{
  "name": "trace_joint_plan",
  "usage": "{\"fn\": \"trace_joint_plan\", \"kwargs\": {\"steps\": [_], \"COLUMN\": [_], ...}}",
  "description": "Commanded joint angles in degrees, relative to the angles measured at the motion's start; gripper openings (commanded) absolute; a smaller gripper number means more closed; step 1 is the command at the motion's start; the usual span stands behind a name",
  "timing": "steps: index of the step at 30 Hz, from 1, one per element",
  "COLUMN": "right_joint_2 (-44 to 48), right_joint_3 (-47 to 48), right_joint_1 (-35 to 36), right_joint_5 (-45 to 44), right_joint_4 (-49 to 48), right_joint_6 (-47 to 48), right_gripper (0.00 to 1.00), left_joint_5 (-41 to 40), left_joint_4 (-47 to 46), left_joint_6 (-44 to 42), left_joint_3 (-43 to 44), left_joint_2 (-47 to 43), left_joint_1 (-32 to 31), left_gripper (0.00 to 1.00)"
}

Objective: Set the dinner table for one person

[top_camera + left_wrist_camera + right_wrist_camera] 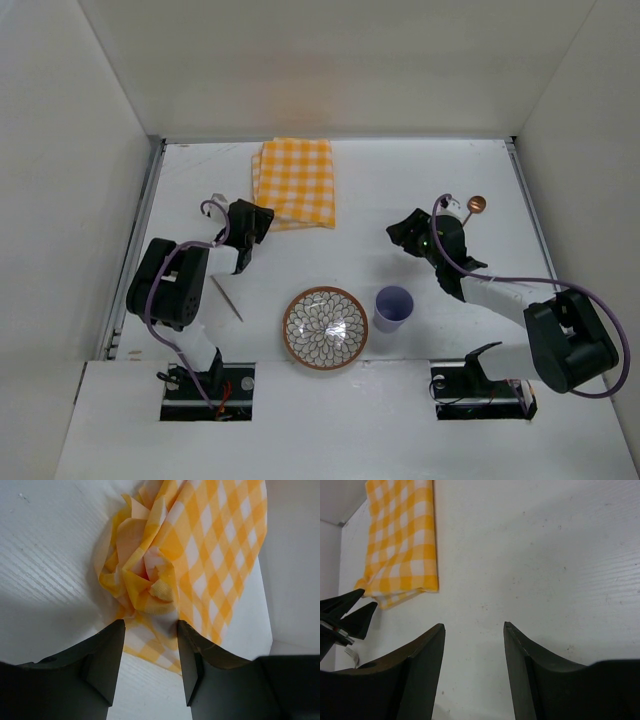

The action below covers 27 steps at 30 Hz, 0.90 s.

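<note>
Yellow-and-white checked cloth [295, 183] looks flat and folded in your top view, lying at the far middle of the white surface [400, 180]. Only the left wrist view shows its near corner crumpled into a bunch. The left end effector [150, 630] stands moderately open there. The cloth's edge lies in the gap, but you cannot tell whether the fingers touch it. Your right wrist view shows the right end effector [474, 630] equally parted over bare surface, gripping nothing. Only the top view shows the patterned bowl [325, 327] and lilac cup [393, 307], side by side near the arm bases.
</note>
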<state>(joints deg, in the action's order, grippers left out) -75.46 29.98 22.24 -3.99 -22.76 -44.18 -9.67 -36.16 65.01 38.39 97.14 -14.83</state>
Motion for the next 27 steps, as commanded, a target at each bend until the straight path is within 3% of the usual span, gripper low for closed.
{"fn": "trace_joint_plan", "kwargs": {"steps": [1,12,27], "right_joint_2": [-0.21,-0.3,-0.39], "right_joint_3": [2.28,2.37,2.72], "right_joint_1": [0.74,0.92,1.62], "right_joint_5": [0.56,0.56,0.56], "right_joint_4": [-3.08,-3.16,-2.9], "right_joint_6": [0.5,0.5,0.59], "right_gripper": [0.56,0.56,0.56], "left_joint_5": [-0.17,-1.05,-1.58], "left_joint_4": [-1.89,-4.27,0.12], "left_joint_6": [-0.41,-1.11,-2.17], "left_joint_3": [1.86,0.98,8.01], "left_joint_2": [0.59,-2.13,4.01], "left_joint_1": [0.72,1.25,1.51], "left_gripper": [0.44,0.43,0.43]}}
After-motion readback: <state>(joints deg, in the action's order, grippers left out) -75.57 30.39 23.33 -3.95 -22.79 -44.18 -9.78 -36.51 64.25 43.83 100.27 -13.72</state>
